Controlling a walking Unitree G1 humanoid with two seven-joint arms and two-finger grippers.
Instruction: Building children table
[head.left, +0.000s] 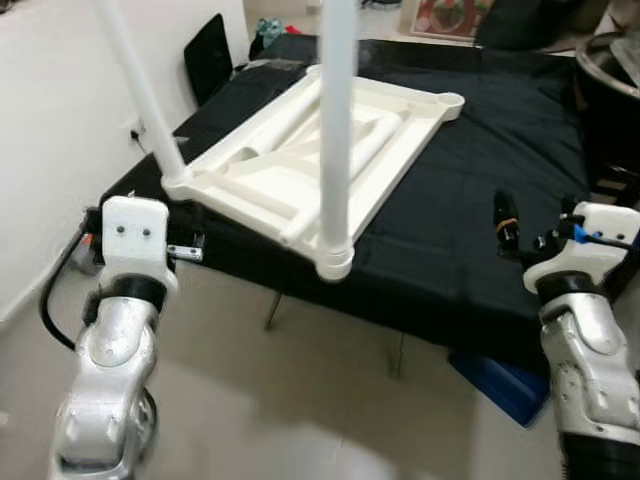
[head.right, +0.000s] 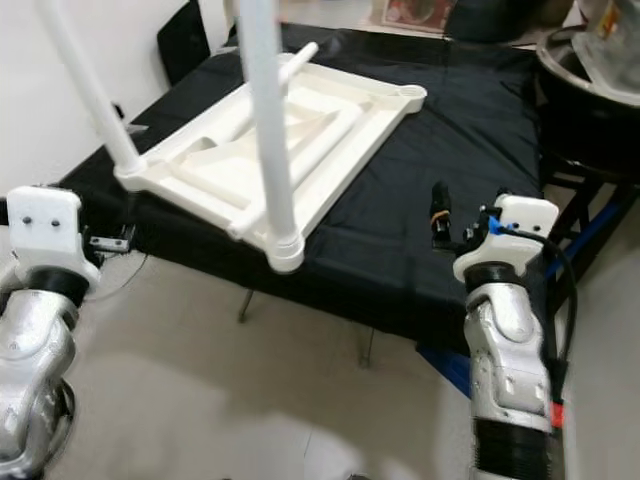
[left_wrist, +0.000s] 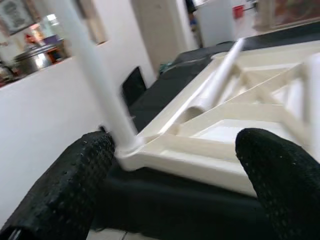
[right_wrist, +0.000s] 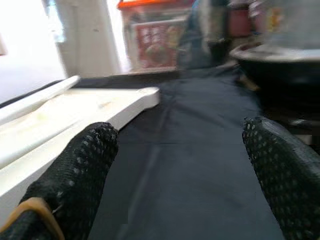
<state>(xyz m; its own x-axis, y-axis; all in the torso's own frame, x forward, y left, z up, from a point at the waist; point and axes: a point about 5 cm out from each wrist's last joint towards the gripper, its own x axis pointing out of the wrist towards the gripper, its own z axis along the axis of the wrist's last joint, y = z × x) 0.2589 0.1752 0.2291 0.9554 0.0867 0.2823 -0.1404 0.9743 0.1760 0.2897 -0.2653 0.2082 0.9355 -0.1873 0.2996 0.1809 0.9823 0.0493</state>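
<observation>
Standing on one upturned tabletop (head.left: 330, 150), two legs (head.left: 338, 130); both grippers (left_wrist: 175, 165) (right_wrist: 180, 165) gape empty.

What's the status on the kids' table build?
Left claw open, empty, near upside-down white plastic tabletop. Right claw open, empty. Two white legs fitted upright. Nothing blocking.

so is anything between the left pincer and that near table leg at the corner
Nothing visible. The left pincer is open and faces the corner of the upturned white tabletop, where the upright leg is seated, with only open air between them.
</observation>
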